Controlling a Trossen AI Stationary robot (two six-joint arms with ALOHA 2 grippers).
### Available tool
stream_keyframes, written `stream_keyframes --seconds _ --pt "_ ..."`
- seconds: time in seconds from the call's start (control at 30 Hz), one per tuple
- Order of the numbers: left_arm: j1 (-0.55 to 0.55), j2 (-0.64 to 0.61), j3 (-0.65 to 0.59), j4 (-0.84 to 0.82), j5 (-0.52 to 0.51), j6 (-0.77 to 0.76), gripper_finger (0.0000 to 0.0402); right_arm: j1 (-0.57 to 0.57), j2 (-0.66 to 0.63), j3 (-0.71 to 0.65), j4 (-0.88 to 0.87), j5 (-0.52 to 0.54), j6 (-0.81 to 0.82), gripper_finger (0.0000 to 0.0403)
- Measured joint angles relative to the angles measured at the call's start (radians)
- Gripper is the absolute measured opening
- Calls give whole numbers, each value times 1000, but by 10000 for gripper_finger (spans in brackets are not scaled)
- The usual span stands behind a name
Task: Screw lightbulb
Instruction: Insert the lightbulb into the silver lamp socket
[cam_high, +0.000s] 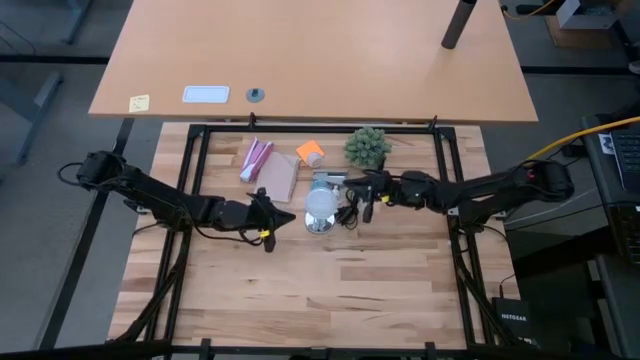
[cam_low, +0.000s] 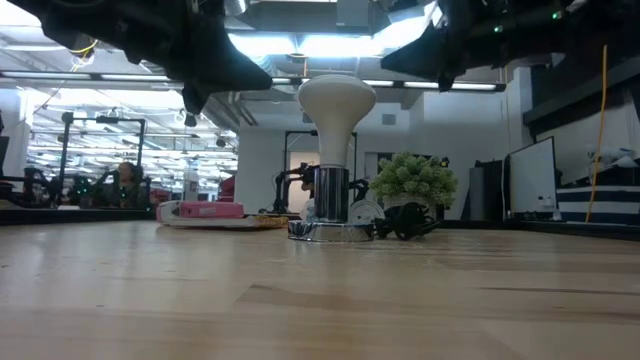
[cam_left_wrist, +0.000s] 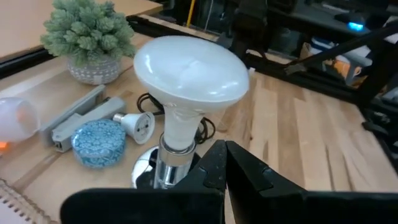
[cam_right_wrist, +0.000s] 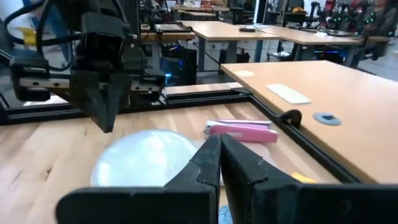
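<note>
Frosted white lightbulb (cam_low: 336, 105) upright in silver socket base (cam_low: 330, 229), mid wooden counter (cam_high: 330, 290). Left pincer (cam_high: 268, 221) and right pincer (cam_high: 362, 196) flank it, both closed, empty. Risk: bulb possibly not fully seated; nudge from either arm could tip base.

The lightbulb (cam_high: 320, 203) stands upright in the socket base (cam_high: 319, 224) at frame centre, the plant (cam_high: 367, 147) to its upper right, one hand on either side.
</note>
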Motion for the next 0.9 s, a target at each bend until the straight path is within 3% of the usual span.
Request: stream_keyframes --seconds 0.5,0.9 --pt "0 0 0 74 0 32 0 0 -403 0 -400 -6 -74 17" --pt "0 0 0 116 0 51 0 0 -391 0 -445 -6 -72 17"
